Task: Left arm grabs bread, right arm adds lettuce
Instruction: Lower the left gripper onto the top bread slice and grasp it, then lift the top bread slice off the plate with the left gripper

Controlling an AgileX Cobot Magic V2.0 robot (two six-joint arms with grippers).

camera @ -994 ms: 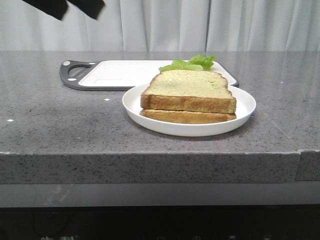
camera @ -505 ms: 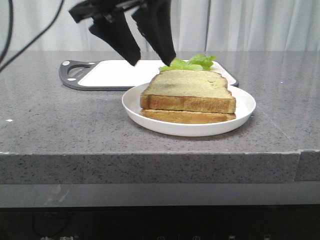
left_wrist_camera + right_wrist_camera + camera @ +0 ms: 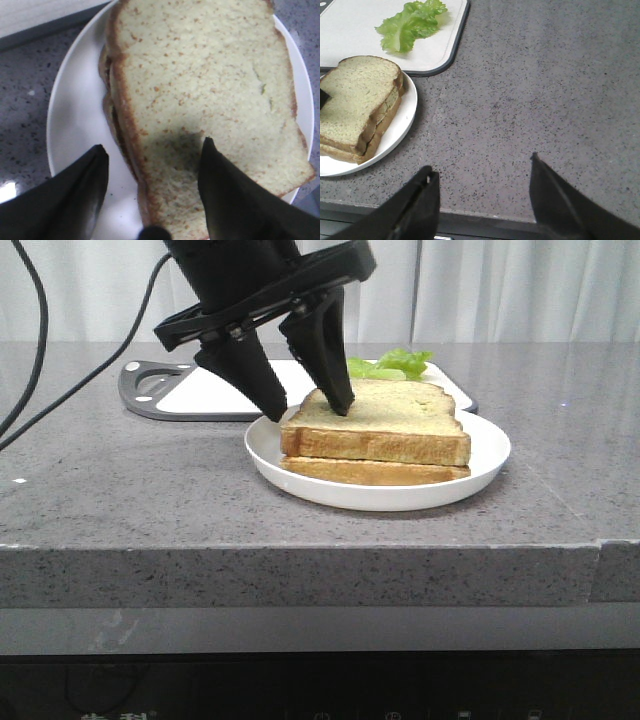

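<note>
Two bread slices are stacked on a white plate (image 3: 480, 475). The top bread (image 3: 385, 425) is thick, pale tan and speckled; it also shows in the left wrist view (image 3: 200, 90) and the right wrist view (image 3: 355, 95). My left gripper (image 3: 310, 412) (image 3: 152, 150) is open and straddles the stack's left edge, one finger over the bread's top face, the other over the plate beside the crust. The lettuce (image 3: 392, 364) (image 3: 411, 23) lies on the cutting board behind the plate. My right gripper (image 3: 482, 167) is open and empty above bare counter near the front edge, right of the plate.
A white cutting board (image 3: 215, 388) with a dark rim and handle lies at the back. The grey stone counter (image 3: 120, 490) has a front edge close to the plate. Black cables (image 3: 40, 350) hang at the left. White curtains are behind.
The left gripper has come down from above and to the left, from over the cutting board to the left edge of the bread stack. Bread, plate and lettuce have not moved.
</note>
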